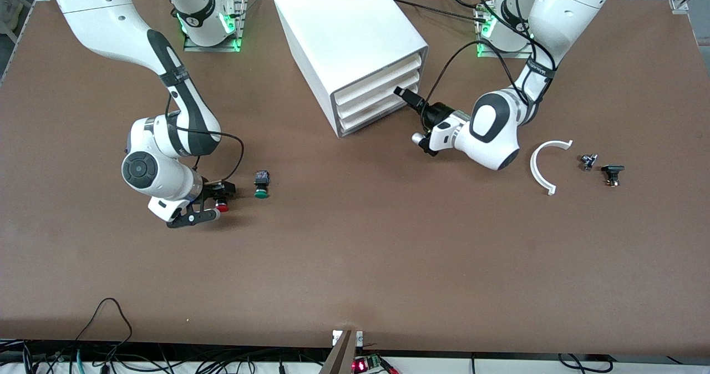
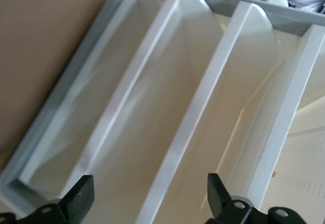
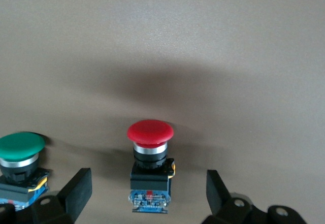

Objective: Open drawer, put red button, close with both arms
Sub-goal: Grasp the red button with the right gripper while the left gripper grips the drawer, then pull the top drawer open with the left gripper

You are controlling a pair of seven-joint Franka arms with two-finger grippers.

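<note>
The red button lies on its side on the table toward the right arm's end. My right gripper is open, low over the table, with a finger on each side of the button and not touching it. In the right wrist view the red button lies between the open fingers of my right gripper. The white cabinet stands at the table's middle with its three drawers shut. My left gripper is open at the drawer fronts. In the left wrist view my left gripper faces the drawer rims.
A green button lies beside the red one, toward the cabinet, and shows in the right wrist view. A white curved piece and two small black parts lie toward the left arm's end.
</note>
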